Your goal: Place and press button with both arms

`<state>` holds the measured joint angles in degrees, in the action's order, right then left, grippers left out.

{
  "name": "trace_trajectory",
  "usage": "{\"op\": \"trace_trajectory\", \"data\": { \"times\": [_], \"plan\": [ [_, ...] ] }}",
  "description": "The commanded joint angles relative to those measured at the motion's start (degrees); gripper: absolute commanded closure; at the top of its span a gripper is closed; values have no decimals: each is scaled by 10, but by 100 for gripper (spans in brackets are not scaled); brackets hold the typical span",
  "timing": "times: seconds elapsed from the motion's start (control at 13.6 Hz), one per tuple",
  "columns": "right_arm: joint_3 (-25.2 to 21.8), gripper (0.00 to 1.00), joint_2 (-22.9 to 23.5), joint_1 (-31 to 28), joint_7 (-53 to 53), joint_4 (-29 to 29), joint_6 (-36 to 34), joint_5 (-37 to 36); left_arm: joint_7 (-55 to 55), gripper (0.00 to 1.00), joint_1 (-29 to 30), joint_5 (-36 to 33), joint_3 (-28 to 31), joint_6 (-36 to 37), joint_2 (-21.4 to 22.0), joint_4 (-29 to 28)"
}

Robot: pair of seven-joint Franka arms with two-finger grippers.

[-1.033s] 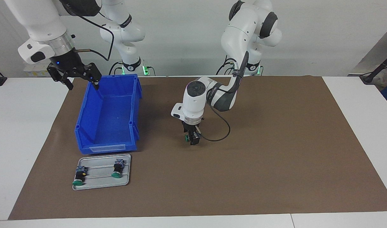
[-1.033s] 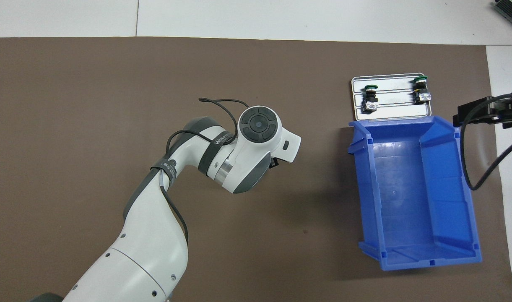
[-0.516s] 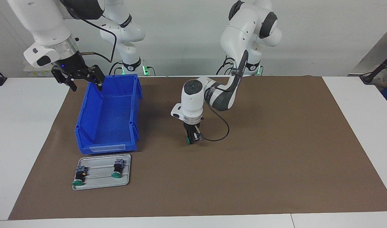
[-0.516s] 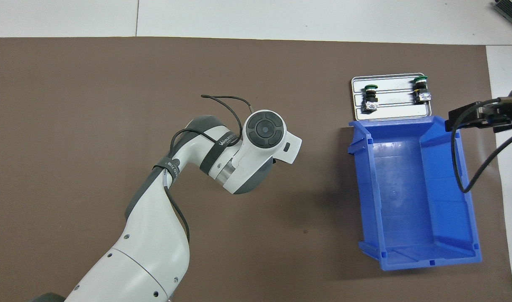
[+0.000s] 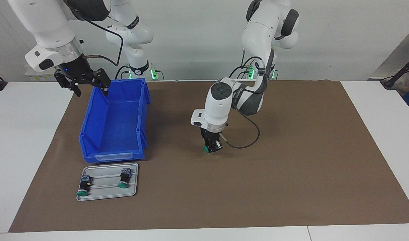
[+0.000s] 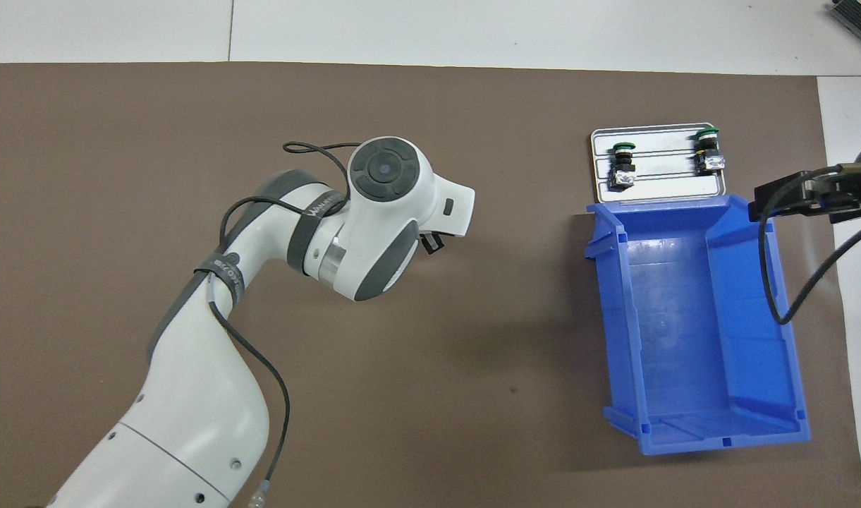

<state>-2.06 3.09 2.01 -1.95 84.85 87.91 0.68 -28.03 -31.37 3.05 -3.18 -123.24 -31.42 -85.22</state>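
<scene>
My left gripper (image 5: 212,147) is shut on a button (image 5: 207,149), green cap down and sideways, and holds it just above the brown mat near the table's middle. In the overhead view the left wrist hides the button, and only a black bit of the left gripper (image 6: 430,242) shows. My right gripper (image 5: 87,83) is open and empty, up in the air over the blue bin (image 5: 90,124) at the end away from the robots; it also shows in the overhead view (image 6: 800,196).
A metal tray (image 5: 107,194) lies farther from the robots than the bin and holds two more green-capped buttons (image 5: 83,185) (image 5: 124,177). The tray (image 6: 659,187) and bin (image 6: 783,331) lie toward the right arm's end. A brown mat (image 5: 291,167) covers the table.
My left arm has moved a little toward its own end of the table with the button. My right gripper barely shifted over the bin, then held still.
</scene>
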Motion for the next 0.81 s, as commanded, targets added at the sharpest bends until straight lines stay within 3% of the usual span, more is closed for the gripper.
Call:
{"op": "trace_trajectory", "data": {
  "times": [0.0, 0.15, 0.37, 0.74],
  "plan": [
    [-5, 1, -12, 3, 13, 15, 7, 5, -31, 100, 42, 27, -7, 12, 74, -69],
    [-5, 1, -12, 3, 13, 15, 7, 5, -91, 100, 79, 109, -6, 2, 114, -121],
    [-5, 1, -12, 3, 13, 15, 7, 5, -187, 100, 134, 157, -8, -1, 160, -177],
    [-5, 1, -12, 3, 13, 15, 7, 5, -359, 100, 216, 303, -4, -9, 207, -258]
  ]
}}
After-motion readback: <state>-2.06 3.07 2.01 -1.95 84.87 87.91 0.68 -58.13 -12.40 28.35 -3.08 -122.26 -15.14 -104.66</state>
